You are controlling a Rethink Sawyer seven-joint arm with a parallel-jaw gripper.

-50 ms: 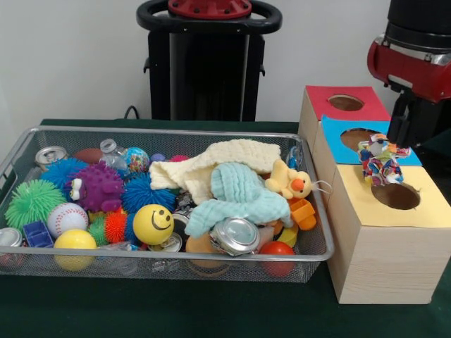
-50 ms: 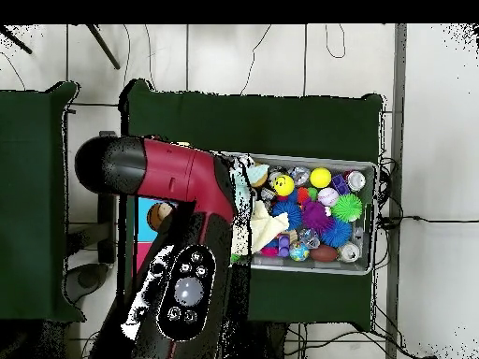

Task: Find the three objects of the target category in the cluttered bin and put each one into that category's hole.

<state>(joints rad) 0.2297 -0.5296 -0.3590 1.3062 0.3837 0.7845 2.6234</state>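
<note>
Patterned cloth [image 1: 380, 160] hangs over the yellow box's hole [image 1: 396, 196]; overhead, the arm [image 2: 178, 201] hides it; claw's grip unreadable.

Even indoor light, no harsh shadows

From the front we see soft, diffuse brightness: the white wall [image 1: 70, 63] is evenly lit, the wire bin [image 1: 42, 137] throws only a faint shadow on the green tablecloth [image 1: 176, 310], and small glints sit on the crushed can [image 1: 235, 236] and the yellow smiley ball [image 1: 153, 224]. Focus is mildly soft throughout. Overhead, we find the pale floor [image 2: 435, 140] very bright and the red arm [image 2: 173, 173] carrying a dull sheen.
</note>
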